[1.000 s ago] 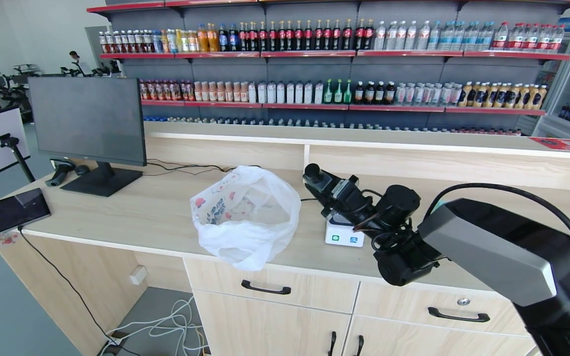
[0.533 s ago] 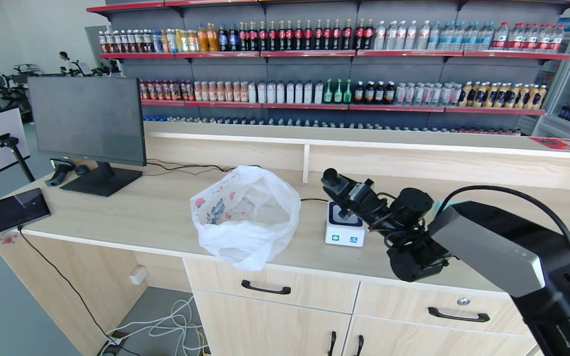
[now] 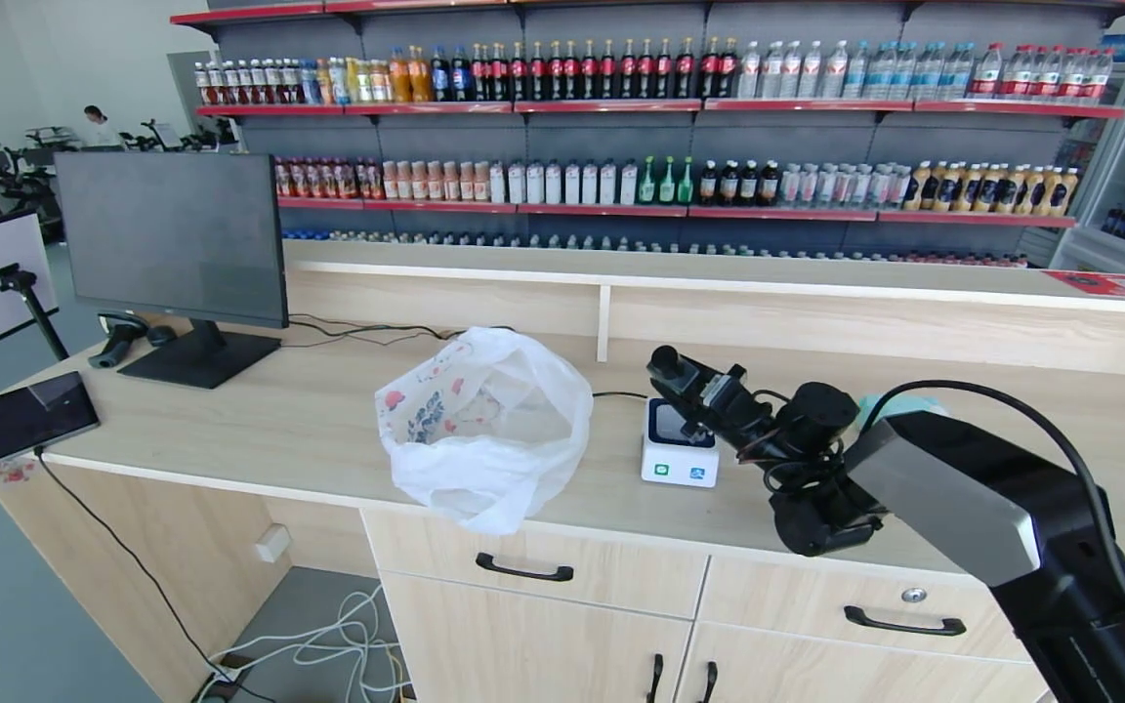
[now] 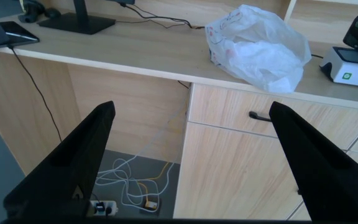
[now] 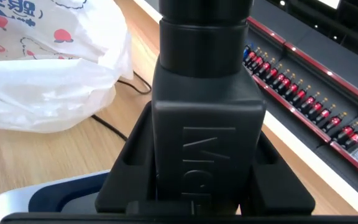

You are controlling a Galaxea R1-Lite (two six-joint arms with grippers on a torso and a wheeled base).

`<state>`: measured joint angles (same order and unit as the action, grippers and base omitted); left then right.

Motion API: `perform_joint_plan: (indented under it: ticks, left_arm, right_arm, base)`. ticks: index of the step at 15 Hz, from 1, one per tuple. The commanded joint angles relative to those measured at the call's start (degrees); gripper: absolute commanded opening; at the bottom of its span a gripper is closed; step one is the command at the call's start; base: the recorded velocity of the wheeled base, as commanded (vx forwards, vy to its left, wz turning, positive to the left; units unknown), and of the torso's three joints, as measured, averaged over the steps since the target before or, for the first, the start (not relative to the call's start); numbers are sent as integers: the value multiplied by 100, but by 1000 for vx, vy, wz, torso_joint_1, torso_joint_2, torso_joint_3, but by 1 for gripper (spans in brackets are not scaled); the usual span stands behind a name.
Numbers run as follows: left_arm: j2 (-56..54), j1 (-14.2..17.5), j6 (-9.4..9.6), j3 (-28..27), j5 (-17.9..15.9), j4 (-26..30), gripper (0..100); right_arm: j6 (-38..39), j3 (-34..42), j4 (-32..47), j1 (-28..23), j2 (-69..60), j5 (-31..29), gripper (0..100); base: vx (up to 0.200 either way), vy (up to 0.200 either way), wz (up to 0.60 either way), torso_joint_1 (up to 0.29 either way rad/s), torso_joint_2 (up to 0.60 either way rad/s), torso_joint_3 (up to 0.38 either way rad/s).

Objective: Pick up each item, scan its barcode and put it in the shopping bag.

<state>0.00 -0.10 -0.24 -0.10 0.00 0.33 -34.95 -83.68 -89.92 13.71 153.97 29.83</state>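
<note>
A pale wooden shop counter (image 3: 279,420) with drawers runs across the head view. On it sits a white plastic shopping bag (image 3: 484,430) printed in red and blue, its mouth open upward. Just beside the bag, on the robot's right, stands a small white box-shaped scanner (image 3: 680,459) with a dark screen on top and a thin black cable running behind the bag.

The right gripper (image 3: 724,402) hangs just over the scanner's far right corner. Its fingers appear clamped on what looks like a black bottle (image 3: 668,366) with a round cap, though the dark parts blur together. The cap end tilts up and points away from the robot, toward the bag side. In the right wrist view the bottle's squared body sits between dark side pieces, above the scanner's white edge.

The left gripper (image 4: 191,112) is raised above the height of the counter top, out in front of the counter, its two black fingers spread wide with nothing between them.

A black monitor (image 3: 172,239) and a dark tablet (image 3: 30,415) stand at the counter's left end. Shelves of drink bottles (image 3: 621,73) line the wall behind.
</note>
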Motion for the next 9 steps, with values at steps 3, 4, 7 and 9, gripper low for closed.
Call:
perform_joint_plan:
  ticks: [3,4,7,9]
  left_arm:
    - [0,1,-2,1,0,2,100]
    - [0,1,-2,1,0,2,100]
    - [0,1,-2,1,0,2,100]
    - [0,1,-2,1,0,2,100]
  right_arm:
    - [-3,18,-8,8,37,-4,0]
    - [-3,18,-8,17,37,-12,0]
    - [6,18,-8,8,54,-30,0]
    - [15,36,-8,8,46,-39,0]
  base:
    - [0,0,0,0,0,0]
    - [0,0,0,0,0,0]
    - [0,0,0,0,0,0]
    - [0,0,0,0,0,0]
